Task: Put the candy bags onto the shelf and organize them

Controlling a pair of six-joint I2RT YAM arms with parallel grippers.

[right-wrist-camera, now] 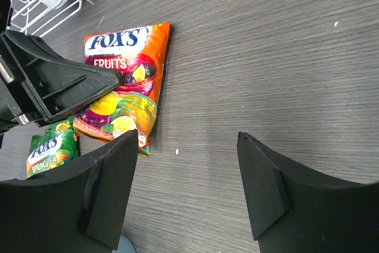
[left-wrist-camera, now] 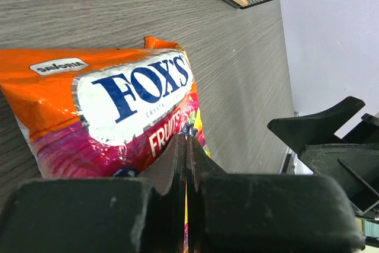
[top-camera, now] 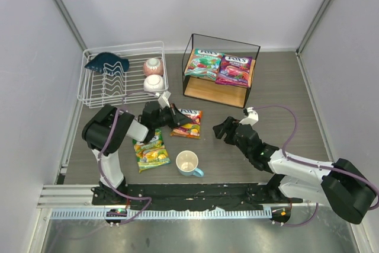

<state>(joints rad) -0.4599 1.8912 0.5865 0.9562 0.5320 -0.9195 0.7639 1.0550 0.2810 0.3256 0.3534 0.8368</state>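
- Black fingers point(left-wrist-camera: 169, 167) of the left gripper point(left-wrist-camera: 186, 141) are pressed together over the middle of the orange-red bag point(left-wrist-camera: 118, 93). A sliver of film shows in the seam, but the bag is not pinched; it lies flat on the table point(top-camera: 278, 105).
- Step in hand, as I judge it: picking up the third bag, which is not yet gripped.
- Right gripper point(right-wrist-camera: 185, 140) hovers at 3 o'clock of that bag, jaws wide apart and nothing between them.
- At 7 o'clock of the left gripper lies the yellow-green bag point(top-camera: 151, 151), with a mug point(top-camera: 188, 163) just beside it at 3 o'clock.
- The shelf point(top-camera: 214, 91) stands at 1 o'clock, well apart. The teal-green bag point(top-camera: 202, 63) and purple bag point(top-camera: 234, 69) lie side by side on it, with bare wood in front of them. I cannot tell which tier holds them.
- The next move calls for a grip on the bag, a lift clear of the table, a carry toward 1 o'clock and a clean pass through the wire frame. A limp bag may sag and catch there.
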